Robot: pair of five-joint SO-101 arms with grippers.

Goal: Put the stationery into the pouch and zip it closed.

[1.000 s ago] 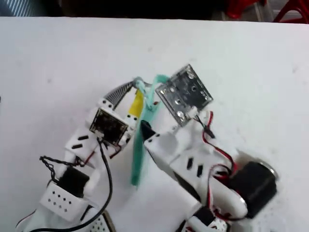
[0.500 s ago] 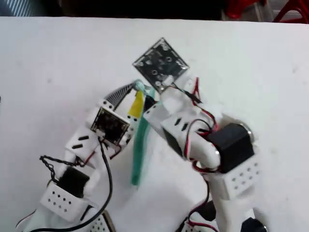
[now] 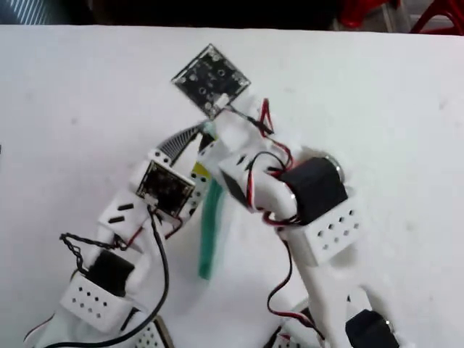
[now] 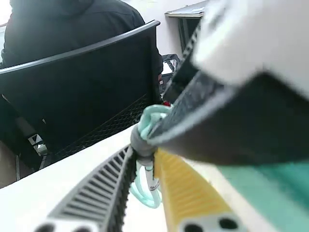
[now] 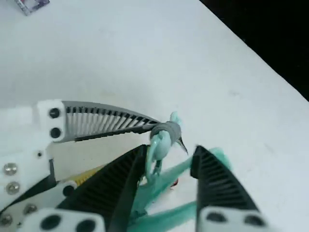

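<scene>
The teal pouch (image 3: 209, 225) stands on its long edge on the white table, running away from the near side. My left gripper (image 3: 201, 138) holds its far end, the ribbed grey finger (image 4: 96, 198) and yellow finger (image 4: 186, 193) shut on the end tab. The teal zip pull (image 5: 161, 137) with its grey tab sits at that same far end. My right gripper (image 5: 169, 150) is open there, one black finger on each side of the pull and of the pouch (image 5: 169, 212). In the high view the right gripper (image 3: 214, 148) lies under its own wrist camera board.
The white table (image 3: 377, 94) spreads wide to the right and far left of the arms. Its far edge runs along the top of the high view. A black chair (image 4: 96, 92) stands beyond that edge.
My right gripper has slid along the pouch's top edge toward the far end, beside the left gripper's tips. The far end of the pouch is still curled. The left arm has kept still.
</scene>
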